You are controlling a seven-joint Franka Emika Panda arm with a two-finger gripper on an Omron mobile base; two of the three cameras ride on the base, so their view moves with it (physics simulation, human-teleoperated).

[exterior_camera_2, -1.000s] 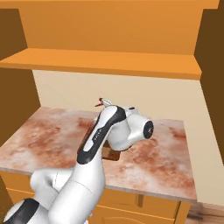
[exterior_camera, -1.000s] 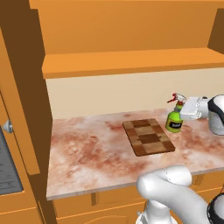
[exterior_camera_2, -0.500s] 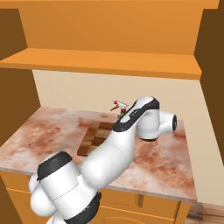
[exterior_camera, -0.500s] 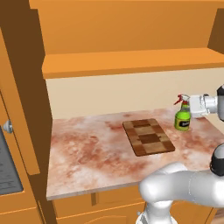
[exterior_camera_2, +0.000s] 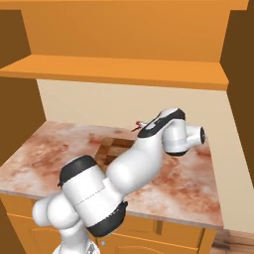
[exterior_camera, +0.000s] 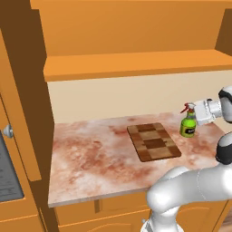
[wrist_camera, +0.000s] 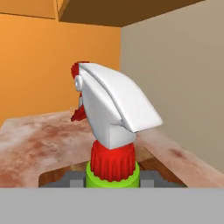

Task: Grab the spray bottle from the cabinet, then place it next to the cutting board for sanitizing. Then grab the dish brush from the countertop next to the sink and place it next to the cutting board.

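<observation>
The spray bottle point(exterior_camera: 188, 125) is held upright over the far right part of the table point(exterior_camera: 90, 158), just to the right of the cutting board point(exterior_camera: 154, 142). Whether its base touches the marble cannot be told from the left base view. Its green body with the dark-and-yellow label is seen there, with the white trigger head and red tip pointing left, toward the board. In the hand view the bottle's white head, red collar and green neck point(wrist_camera: 111, 170) are seen close up, rising from between the dark finger tips at the bottom. The claw point(exterior_camera: 203, 113) is closed around the bottle from the right side, at the level of the neck and head.

The checkered board lies flat on the table, its long side running away from the front edge, and nothing is seen on top of it. In the right base view the board point(exterior_camera_2: 111, 147) is mostly covered by the white arm, which crosses in front of it; only a red tip of the bottle point(exterior_camera_2: 138, 122) is seen beside the wrist.

Behind the table a cream wall rises to an orange-brown shelf point(exterior_camera: 136, 63). At the left a tall wooden door point(exterior_camera: 20, 131) stands with a round silver knob point(exterior_camera: 7, 131). Orange-brown drawer fronts point(exterior_camera: 113, 206) are seen below the pale front edge.
</observation>
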